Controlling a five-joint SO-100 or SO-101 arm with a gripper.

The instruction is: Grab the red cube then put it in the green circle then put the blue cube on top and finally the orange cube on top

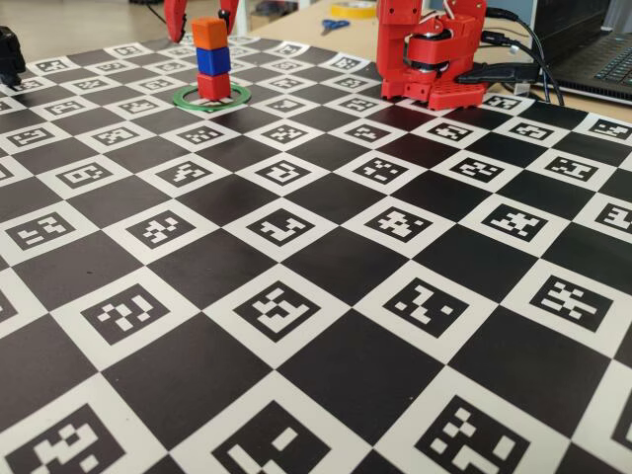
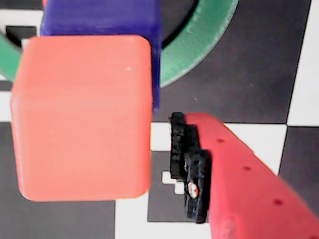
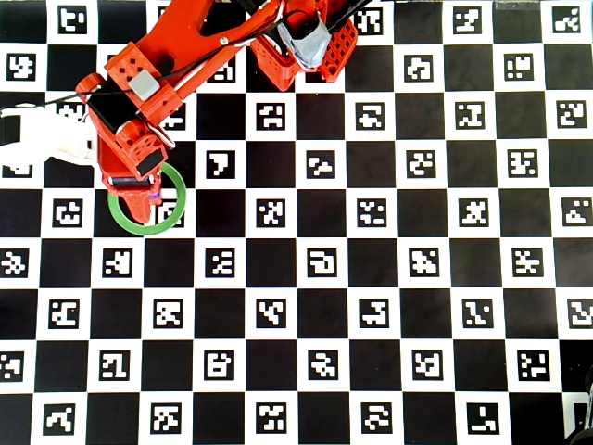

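On the checkered board you see three cubes in one stack inside the single green circle: one red cube below, one blue cube, one orange cube on top. Your gripper stands open around the orange cube, one finger apart from it

Three cubes; one ring

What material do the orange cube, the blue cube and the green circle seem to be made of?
Orange cube: probably plastic, matte, with rounded edges and faint layer lines on its side. Blue cube: likely the same plastic, its faces slightly rough. Green circle: a thin flat ring, matte, perhaps plastic; the blur leaves it open.
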